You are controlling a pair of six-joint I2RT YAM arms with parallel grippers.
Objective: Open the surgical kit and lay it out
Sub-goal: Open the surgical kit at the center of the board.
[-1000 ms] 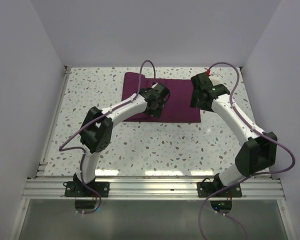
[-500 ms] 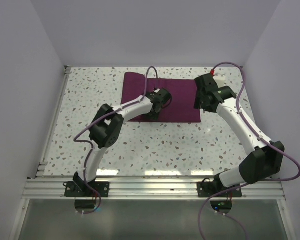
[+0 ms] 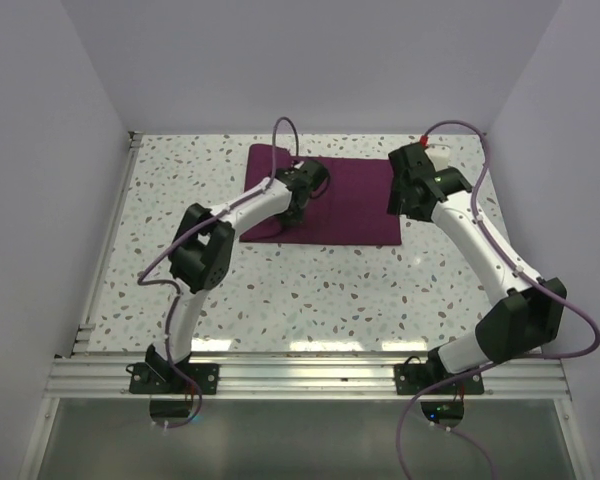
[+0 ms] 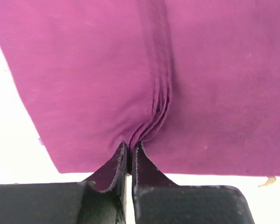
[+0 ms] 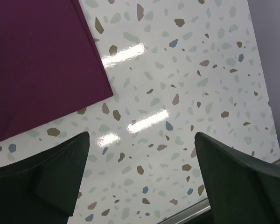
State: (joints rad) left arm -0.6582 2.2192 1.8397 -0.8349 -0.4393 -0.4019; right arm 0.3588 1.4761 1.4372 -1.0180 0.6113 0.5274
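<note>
Kit's cloth wrap (image 3: 355,205) lies folded, far-centre on tabletop (image 3: 310,290); left fingers (image 4: 113,170) clamp 1 fold of it, likely to peel it open; right fingers (image 5: 60,172) wide, empty, over its right corner.

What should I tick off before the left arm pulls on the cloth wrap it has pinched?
1. Left gripper shut on a fold of the cloth wrap: ok, the cloth bunches between the jaws.
2. Pinch takes cloth only: ok, nothing else shows between the jaws.
3. Right gripper open and off the wrap: ok, it hangs over the table beside the wrap's corner.
4. Wrap held down against sliding: not ok, the right gripper touches nothing.
5. Wrap opened: not ok, it lies folded and no contents show.
</note>
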